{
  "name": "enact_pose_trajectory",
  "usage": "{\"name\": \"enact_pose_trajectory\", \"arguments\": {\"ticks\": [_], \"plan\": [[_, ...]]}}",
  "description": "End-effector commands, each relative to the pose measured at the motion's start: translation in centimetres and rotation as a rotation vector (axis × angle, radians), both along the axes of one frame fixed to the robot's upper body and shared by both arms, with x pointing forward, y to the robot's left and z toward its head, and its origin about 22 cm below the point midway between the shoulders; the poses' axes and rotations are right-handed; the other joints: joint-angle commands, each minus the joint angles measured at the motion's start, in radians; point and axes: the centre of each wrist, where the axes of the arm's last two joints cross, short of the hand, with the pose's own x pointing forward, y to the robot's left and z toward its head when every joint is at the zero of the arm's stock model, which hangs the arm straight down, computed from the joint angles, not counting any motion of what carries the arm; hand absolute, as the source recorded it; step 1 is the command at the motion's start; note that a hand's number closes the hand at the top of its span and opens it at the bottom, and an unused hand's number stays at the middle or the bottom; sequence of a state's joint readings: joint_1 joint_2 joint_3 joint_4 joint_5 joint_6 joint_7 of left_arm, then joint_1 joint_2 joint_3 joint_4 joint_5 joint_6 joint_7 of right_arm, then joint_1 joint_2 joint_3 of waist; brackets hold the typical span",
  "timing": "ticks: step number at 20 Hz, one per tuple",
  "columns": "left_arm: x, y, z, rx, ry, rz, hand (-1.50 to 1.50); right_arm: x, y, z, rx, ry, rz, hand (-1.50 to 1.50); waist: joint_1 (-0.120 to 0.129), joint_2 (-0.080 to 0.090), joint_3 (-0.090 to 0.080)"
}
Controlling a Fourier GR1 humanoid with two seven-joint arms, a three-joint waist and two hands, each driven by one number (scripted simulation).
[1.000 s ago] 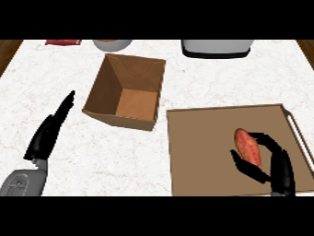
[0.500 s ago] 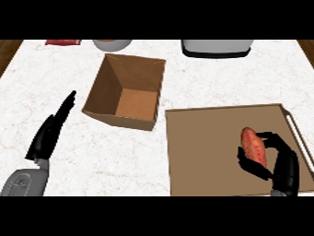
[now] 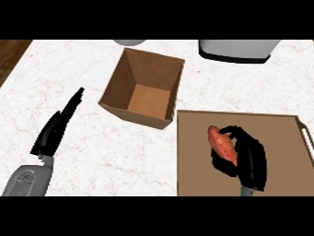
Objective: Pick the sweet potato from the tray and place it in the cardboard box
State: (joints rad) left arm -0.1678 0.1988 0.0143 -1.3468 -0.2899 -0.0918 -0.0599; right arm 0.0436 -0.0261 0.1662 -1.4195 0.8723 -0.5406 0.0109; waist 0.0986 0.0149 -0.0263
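Sweet potato [image 3: 222,144] now in right hand [image 3: 249,159]

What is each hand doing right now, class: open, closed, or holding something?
Left hand: open, fingers straight, holding nothing, over the counter.
Right hand: curled round the sweet potato over the tray.

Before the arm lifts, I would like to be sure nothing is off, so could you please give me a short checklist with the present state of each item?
1. Right hand curled round the sweet potato: ok.
2. Sweet potato clear of the tray: cannot tell.
3. Cardboard box open at the top, nothing seen inside: ok.
4. Left hand open on the counter, left of the box, out of the path: ok.
5. Box close to the tray's far left corner: ok.
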Motion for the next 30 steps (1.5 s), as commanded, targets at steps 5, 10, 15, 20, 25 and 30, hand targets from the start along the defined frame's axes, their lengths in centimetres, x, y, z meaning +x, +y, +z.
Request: {"name": "enact_pose_trajectory", "arguments": {"ticks": [5, 10, 15, 20, 25, 30], "plan": [[0.9, -1.8, 0.6, 0.014, -0.007, -0.073, 0.0, 3.0, 7.6, 2.6, -0.292, 0.008, 0.214, 1.5, 0.064, -0.006, 0.002], [0.6, -1.6, 0.0, 0.012, 0.025, -0.048, 0.0, 4.7, 10.6, 6.2, -0.402, -0.035, 0.125, 1.5, 0.038, -0.031, 0.007], [0.5, -1.9, -0.8, 0.011, 0.057, -0.043, 0.0, 6.0, 13.7, 10.4, -0.475, -0.029, -0.006, 1.5, 0.018, -0.034, 0.011], [0.9, -2.4, -0.5, -0.005, 0.048, -0.036, 0.0, 6.1, 17.0, 15.7, -0.484, -0.028, -0.184, 1.5, 0.008, -0.035, 0.018], [1.0, -1.5, -0.5, -0.01, 0.043, -0.043, 0.0, 6.4, 19.9, 19.4, -0.53, 0.01, -0.338, 1.5, 0.026, -0.023, 0.019], [1.4, -2.3, 0.0, -0.001, 0.021, -0.023, 0.0, 7.2, 21.3, 22.6, -0.531, 0.073, -0.386, 1.5, 0.001, -0.02, 0.022]]}}
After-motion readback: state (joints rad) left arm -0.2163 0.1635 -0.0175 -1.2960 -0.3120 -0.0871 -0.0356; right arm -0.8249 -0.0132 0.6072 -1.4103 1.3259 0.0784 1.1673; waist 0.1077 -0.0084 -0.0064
